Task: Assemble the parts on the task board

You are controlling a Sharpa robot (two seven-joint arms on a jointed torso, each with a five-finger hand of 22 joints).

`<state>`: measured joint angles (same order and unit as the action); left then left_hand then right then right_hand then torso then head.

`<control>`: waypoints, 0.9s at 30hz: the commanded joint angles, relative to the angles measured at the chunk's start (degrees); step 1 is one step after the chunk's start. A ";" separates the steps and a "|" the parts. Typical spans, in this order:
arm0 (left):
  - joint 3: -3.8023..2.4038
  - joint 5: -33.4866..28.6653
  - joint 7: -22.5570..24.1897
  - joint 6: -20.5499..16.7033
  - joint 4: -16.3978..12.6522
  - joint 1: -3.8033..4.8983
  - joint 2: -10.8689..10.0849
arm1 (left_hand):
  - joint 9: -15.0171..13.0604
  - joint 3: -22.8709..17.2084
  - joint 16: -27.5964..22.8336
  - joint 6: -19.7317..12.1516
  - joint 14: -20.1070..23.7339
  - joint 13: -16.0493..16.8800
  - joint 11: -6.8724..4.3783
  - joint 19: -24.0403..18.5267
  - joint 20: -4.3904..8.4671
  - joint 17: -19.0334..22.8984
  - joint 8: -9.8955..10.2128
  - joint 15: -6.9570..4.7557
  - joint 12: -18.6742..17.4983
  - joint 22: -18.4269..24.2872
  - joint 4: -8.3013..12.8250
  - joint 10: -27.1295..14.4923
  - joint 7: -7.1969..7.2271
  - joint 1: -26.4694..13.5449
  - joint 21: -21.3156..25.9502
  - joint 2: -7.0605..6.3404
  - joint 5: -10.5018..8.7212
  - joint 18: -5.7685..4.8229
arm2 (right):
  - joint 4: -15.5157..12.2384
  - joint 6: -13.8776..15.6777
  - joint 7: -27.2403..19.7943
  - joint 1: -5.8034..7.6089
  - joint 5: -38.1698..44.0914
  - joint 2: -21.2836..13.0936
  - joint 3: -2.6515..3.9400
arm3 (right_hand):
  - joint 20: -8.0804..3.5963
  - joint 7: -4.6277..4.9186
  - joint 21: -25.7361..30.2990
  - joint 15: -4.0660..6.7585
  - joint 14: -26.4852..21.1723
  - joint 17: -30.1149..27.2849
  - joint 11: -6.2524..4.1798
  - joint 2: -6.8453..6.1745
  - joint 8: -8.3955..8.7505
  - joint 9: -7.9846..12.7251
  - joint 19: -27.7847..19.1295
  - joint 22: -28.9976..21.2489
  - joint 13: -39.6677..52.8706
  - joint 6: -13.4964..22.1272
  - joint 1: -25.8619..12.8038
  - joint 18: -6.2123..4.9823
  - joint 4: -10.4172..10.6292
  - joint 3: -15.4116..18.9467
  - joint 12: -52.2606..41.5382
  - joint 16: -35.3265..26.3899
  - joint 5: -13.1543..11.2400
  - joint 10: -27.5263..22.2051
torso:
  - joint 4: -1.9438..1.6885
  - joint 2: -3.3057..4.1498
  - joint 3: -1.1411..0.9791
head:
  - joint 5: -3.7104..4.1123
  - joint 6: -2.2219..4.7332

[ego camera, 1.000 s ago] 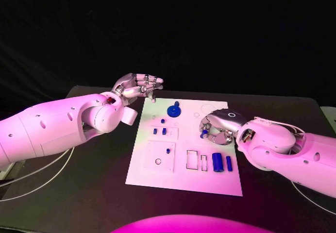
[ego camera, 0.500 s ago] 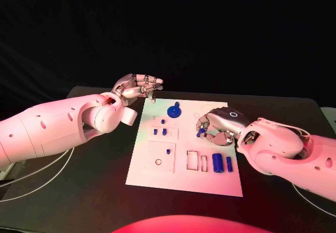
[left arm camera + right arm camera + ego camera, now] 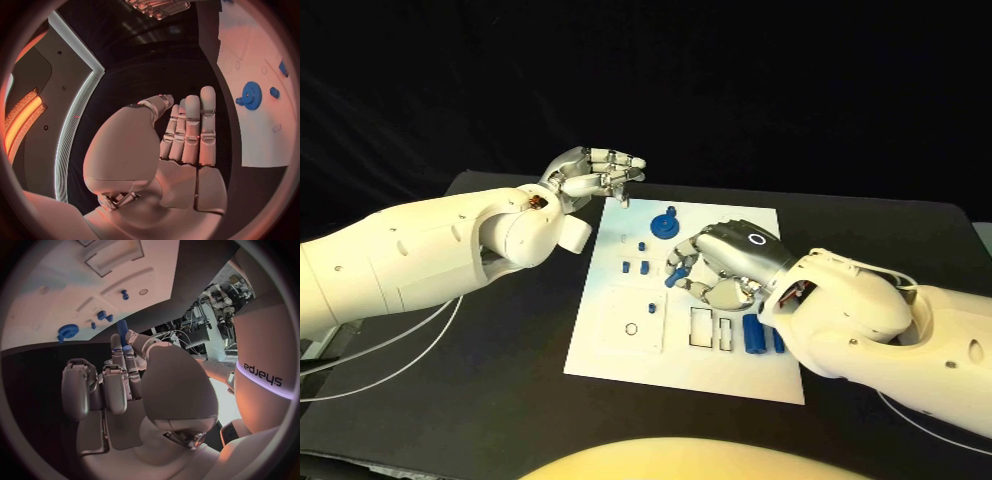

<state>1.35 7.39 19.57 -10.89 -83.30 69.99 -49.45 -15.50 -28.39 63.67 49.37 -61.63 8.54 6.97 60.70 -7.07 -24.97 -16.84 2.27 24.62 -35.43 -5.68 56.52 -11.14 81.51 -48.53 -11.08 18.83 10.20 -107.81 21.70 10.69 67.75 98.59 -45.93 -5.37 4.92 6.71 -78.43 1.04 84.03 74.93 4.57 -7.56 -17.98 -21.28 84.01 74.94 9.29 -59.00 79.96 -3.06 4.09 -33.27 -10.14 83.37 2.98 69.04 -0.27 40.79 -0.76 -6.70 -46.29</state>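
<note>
The white task board (image 3: 610,355) lies mid-table. A blue gear (image 3: 665,225) sits near its far edge, with small blue pegs (image 3: 636,267) just in front of it. Two blue cylinders (image 3: 750,333) lie by the board's right edge, beside two narrow slots (image 3: 700,325). My right hand (image 3: 721,262) hovers over the board's middle and pinches a slim blue peg (image 3: 678,275) between thumb and finger; the right wrist view shows this peg (image 3: 123,330) pointing toward the board (image 3: 56,285). My left hand (image 3: 596,172) hangs by the board's far left corner, fingers curled in, holding nothing (image 3: 187,132).
A square inset with a small round hole (image 3: 632,323) lies on the board's left half. Black table (image 3: 473,400) surrounds the board. A white cable (image 3: 387,345) runs under my left arm. The gear (image 3: 251,95) also appears in the left wrist view.
My right hand has moved left over the board with the blue peg, toward the small pegs. The left hand has barely shifted.
</note>
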 commanded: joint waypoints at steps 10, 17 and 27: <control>-0.04 -0.12 0.34 1.21 -0.01 0.03 0.94 | 0.08 -0.34 -0.31 -0.19 0.43 0.09 0.03 -0.35 -0.10 0.05 0.17 0.07 0.30 0.00 0.12 -0.51 -0.06 0.11 0.22 0.02 0.28 0.39 | 5.36 0.71 -3.19 -4.20 -0.26 8.05 -1.29 | -0.32 0.40 0.24 0.17 3.18 0.69 -1.38 -0.22 -0.14 -2.44 1.78 9.40 0.08 -0.03 0.13 0.58 -0.44 -0.25 0.46 0.28 0.36 1.37 | 0.02 0.05 0.05 | -1.21 -0.12; -0.04 -0.12 0.26 1.32 0.06 0.03 1.23 | 0.09 -0.44 -0.32 -0.21 0.44 0.09 0.04 -0.36 -0.09 0.09 0.16 0.07 0.38 -0.02 0.22 -0.56 -0.08 0.12 0.20 0.05 0.28 0.39 | 8.41 -0.11 -3.47 -5.67 -0.01 10.67 -1.93 | -0.32 0.44 0.30 0.16 3.18 0.72 -1.36 -0.22 -0.13 -2.47 1.75 9.38 0.08 0.00 0.12 0.57 -0.50 -0.31 0.51 0.30 0.39 1.37 | 0.01 0.05 -0.02 | -1.53 -0.31; -0.04 -0.12 0.18 1.36 0.14 0.03 1.34 | 0.09 -0.44 -0.32 -0.21 0.44 0.09 0.04 -0.36 -0.09 0.09 0.16 0.07 0.38 -0.02 0.22 -0.56 -0.08 0.12 0.20 0.05 0.28 0.39 | 9.77 -2.16 -3.13 -6.10 0.55 11.68 -2.18 | -0.30 0.48 0.39 0.13 3.18 0.72 -1.33 -0.22 -0.12 -2.50 1.72 9.34 0.09 0.04 0.09 0.55 -0.56 -0.38 0.57 0.30 0.43 1.39 | 0.11 0.03 -0.06 | -1.67 -0.59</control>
<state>1.35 7.39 19.50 -10.55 -83.10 69.99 -48.24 -15.51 -28.63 63.67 49.37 -61.63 8.58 7.17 60.70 -7.07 -24.93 -16.84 2.27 24.62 -35.43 -5.45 56.32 -11.14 81.51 -48.53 -11.08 18.83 10.20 -98.08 21.37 7.94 61.72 98.12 -34.37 -7.53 4.93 6.80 -78.43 1.04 84.03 74.91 4.73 -7.60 -17.81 -21.33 84.01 74.92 9.30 -58.92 79.93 -3.06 3.61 -33.58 -9.60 83.37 3.28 69.33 -0.17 40.84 -0.80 -8.33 -46.81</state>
